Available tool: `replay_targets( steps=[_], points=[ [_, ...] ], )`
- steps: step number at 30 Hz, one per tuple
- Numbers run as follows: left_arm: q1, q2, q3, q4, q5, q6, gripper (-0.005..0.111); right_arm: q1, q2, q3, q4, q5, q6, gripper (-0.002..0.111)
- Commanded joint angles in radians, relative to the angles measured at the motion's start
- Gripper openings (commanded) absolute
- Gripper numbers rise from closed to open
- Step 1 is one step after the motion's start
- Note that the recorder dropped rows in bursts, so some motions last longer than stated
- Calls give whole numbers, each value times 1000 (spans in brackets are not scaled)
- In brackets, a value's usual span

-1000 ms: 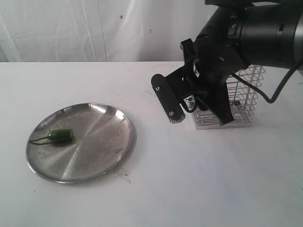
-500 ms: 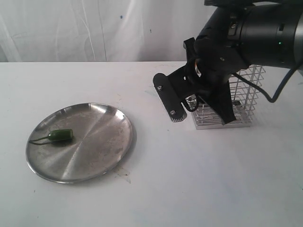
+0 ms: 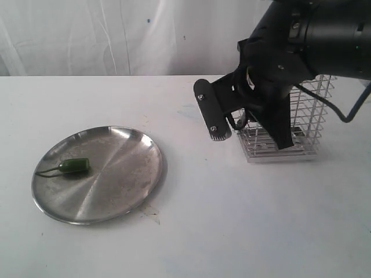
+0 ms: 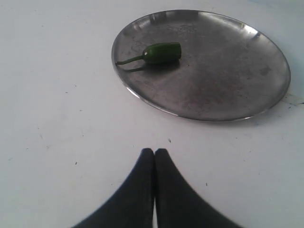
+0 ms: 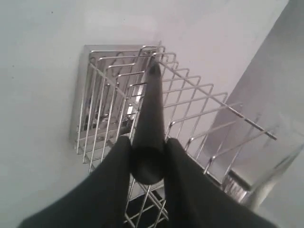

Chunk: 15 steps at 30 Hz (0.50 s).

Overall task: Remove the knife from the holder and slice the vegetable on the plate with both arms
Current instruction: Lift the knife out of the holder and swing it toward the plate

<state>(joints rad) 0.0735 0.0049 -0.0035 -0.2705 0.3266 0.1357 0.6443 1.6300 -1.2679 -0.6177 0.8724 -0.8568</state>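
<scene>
The dark green pepper (image 3: 73, 167) (image 4: 161, 52) lies on the left part of the steel plate (image 3: 116, 174) (image 4: 223, 71). At the right, my right gripper (image 3: 250, 136) (image 5: 148, 147) hangs over the wire holder (image 3: 301, 116) (image 5: 109, 99). It is shut on the rounded handle of the black knife (image 5: 151, 114), whose point aims down at the holder's top. The arm hides the knife in the exterior view. My left gripper (image 4: 154, 152) is shut and empty above the bare table, a short way off the plate's rim; the exterior view does not show it.
A white cloth backdrop (image 3: 116, 35) hangs behind the white table (image 3: 203, 231). A black cable (image 3: 353, 110) loops from the right arm beside the holder.
The right arm has moved right and slightly up. The holder has shifted a little to the right with it. Plate and pepper have not moved.
</scene>
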Motion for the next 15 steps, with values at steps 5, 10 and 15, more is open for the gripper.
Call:
replay_targets(
  steps=[5, 10, 15],
  points=[
    [-5, -5, 3, -8, 3, -1, 0, -8, -125, 0, 49, 17, 106, 0],
    [-5, -5, 3, -8, 3, -1, 0, -6, -153, 0, 68, 50, 164, 0],
    [-5, -5, 3, -8, 3, -1, 0, -6, -254, 0, 138, 40, 188, 0]
  ],
)
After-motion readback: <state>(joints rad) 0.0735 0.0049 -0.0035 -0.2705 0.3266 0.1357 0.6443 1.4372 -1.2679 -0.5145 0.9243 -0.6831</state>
